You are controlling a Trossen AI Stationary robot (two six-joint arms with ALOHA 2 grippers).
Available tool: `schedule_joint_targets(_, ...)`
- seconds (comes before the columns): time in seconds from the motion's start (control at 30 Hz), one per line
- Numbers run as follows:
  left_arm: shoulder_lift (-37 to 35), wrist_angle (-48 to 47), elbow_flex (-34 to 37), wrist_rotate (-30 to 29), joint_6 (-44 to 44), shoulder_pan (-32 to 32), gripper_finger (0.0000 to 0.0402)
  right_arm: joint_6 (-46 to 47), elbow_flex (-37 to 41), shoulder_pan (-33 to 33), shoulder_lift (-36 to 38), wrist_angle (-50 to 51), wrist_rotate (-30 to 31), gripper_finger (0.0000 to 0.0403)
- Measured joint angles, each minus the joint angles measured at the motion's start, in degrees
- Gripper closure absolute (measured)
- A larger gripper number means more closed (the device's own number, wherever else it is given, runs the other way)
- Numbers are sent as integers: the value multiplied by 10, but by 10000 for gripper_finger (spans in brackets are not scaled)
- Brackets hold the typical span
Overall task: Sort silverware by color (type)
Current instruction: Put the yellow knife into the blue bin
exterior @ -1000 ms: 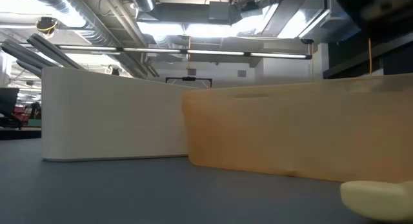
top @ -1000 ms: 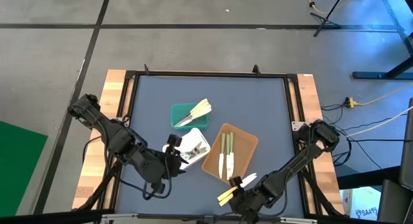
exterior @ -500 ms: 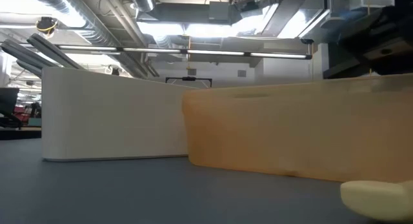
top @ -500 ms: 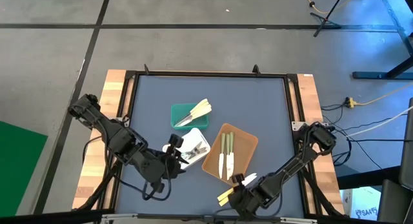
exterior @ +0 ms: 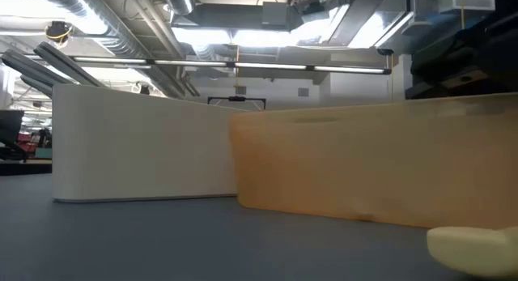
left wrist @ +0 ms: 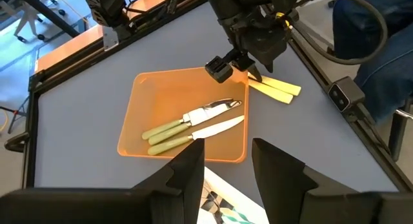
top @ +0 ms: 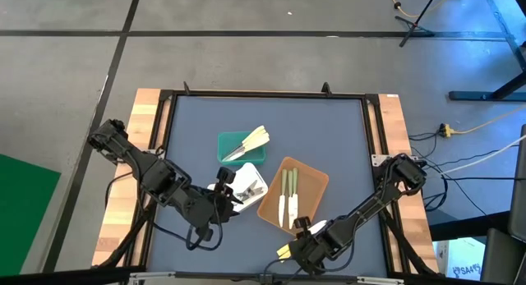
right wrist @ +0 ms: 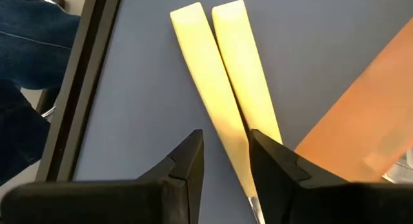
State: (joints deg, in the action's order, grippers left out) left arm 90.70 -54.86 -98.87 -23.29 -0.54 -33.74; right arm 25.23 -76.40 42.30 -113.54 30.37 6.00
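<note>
Three trays sit mid-table: brown holding green-handled knives, white, green with cream utensils. Right gripper, fingers apart, hovers over two cream handles beside brown. Left gripper parted, empty, above white.

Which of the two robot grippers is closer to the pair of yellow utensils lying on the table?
The right gripper is closer; it hangs right over the yellow utensils. The left gripper is farther off, by the white tray, past the orange tray.
</note>
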Motion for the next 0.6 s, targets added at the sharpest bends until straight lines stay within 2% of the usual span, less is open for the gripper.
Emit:
schedule_joint_targets(0.33,0,0,0,3,19,0,278,-1,0,0,0,14,-12,292)
schedule_joint_targets(0.6,0,0,0,4,19,0,278,-5,0,0,1,13,-45,292)
